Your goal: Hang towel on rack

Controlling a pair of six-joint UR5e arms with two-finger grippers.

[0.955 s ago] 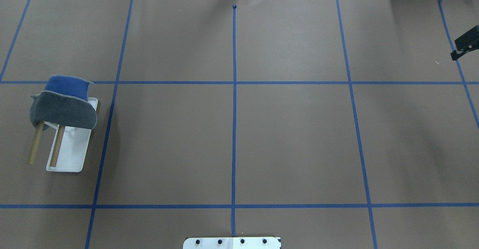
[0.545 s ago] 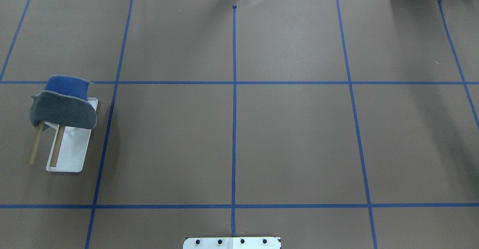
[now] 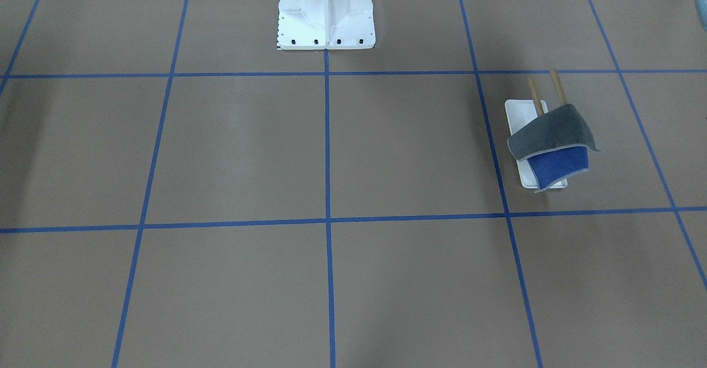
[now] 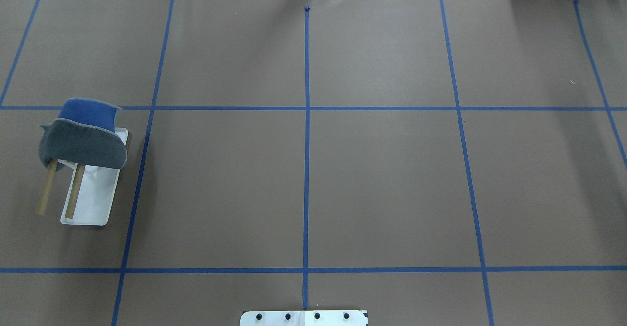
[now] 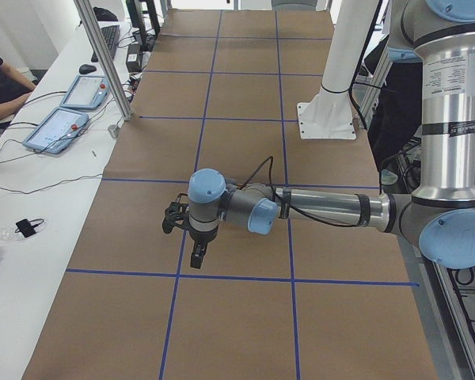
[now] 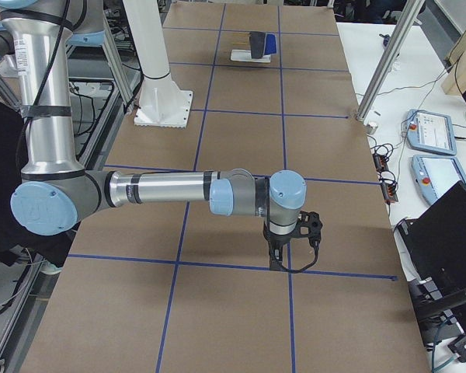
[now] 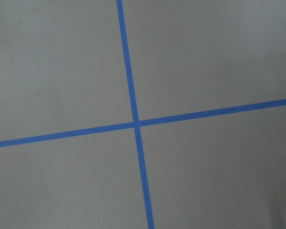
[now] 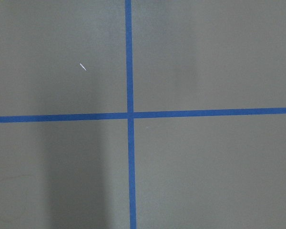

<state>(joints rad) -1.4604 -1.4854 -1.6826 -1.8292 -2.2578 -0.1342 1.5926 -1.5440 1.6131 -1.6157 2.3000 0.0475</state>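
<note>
Grey-topped towel (image 4: 83,145), blue flap at one end, over rack (image 4: 93,203); left hand (image 5: 187,237), right hand (image 6: 292,239): spread unclear.

Grey-and-blue towel (image 4: 83,142), white-based rack (image 4: 93,198)

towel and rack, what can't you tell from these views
Forked support of the rack: partly hidden under the towel in overhead and front-facing views.
The left claw: seen only in exterior left view; open or shut unclear.
The right claw: only in exterior right view; likewise unclear.
</note>
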